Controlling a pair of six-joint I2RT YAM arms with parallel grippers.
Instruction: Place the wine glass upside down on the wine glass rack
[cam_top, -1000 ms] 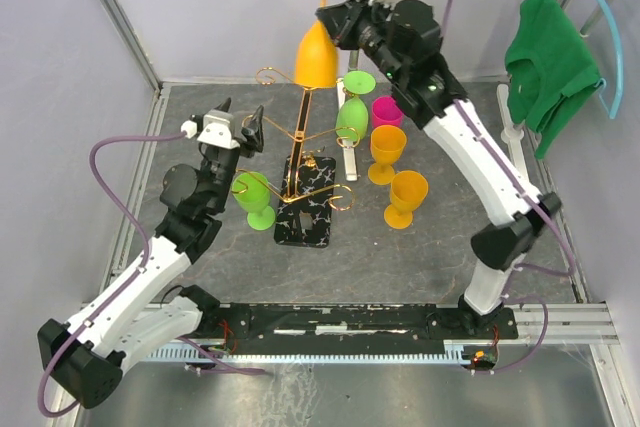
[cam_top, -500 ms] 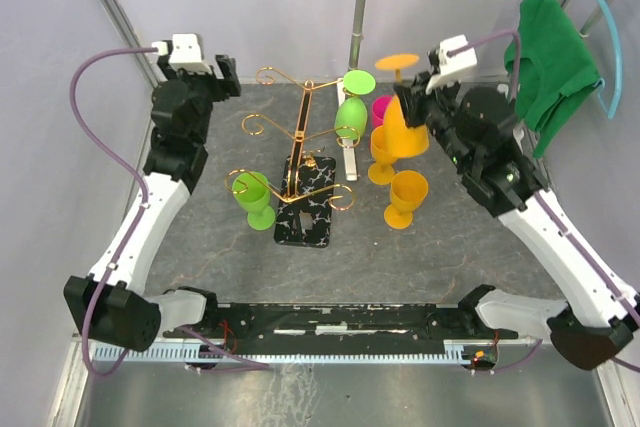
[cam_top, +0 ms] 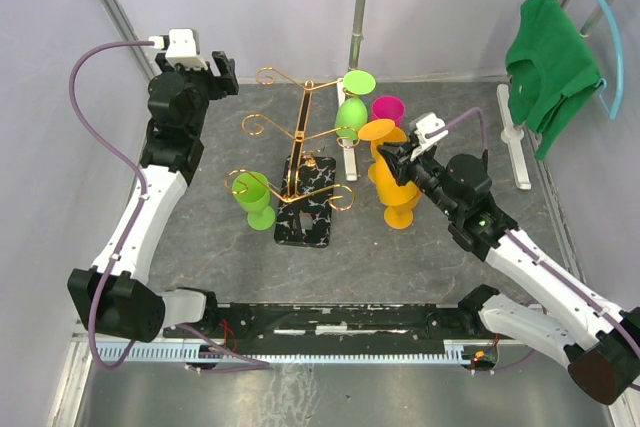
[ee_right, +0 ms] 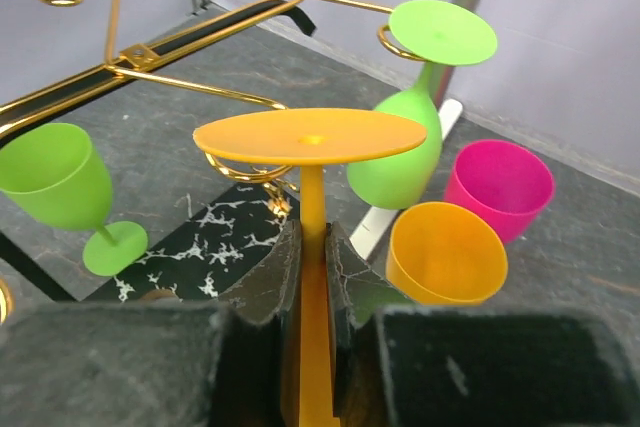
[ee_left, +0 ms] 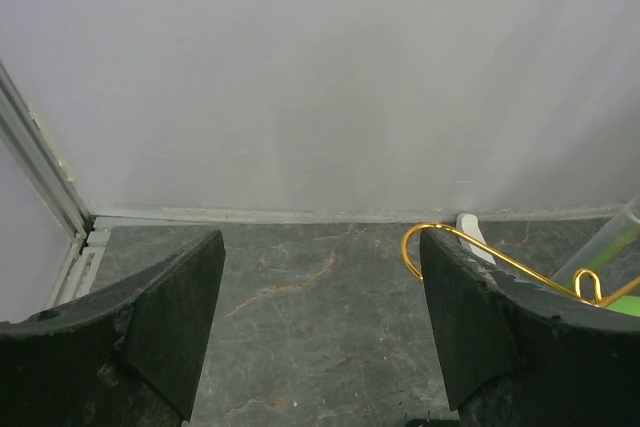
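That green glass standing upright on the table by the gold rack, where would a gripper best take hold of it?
Probably by the thin stem of the upright green glass, between bowl and foot: it is slim enough to pinch, while the bowl is wide. Come in level from the left, since the gold rack stands close on its right.

Your right fingers (cam_top: 392,157) clamp the stem of an orange wine glass (cam_top: 377,130), foot up, just right of the gold wine glass rack (cam_top: 303,137). A green glass (cam_top: 350,112) hangs inverted on that rack. Your left fingers (cam_top: 228,74) hover spread apart over the back-left corner of the desk (cam_top: 200,247).
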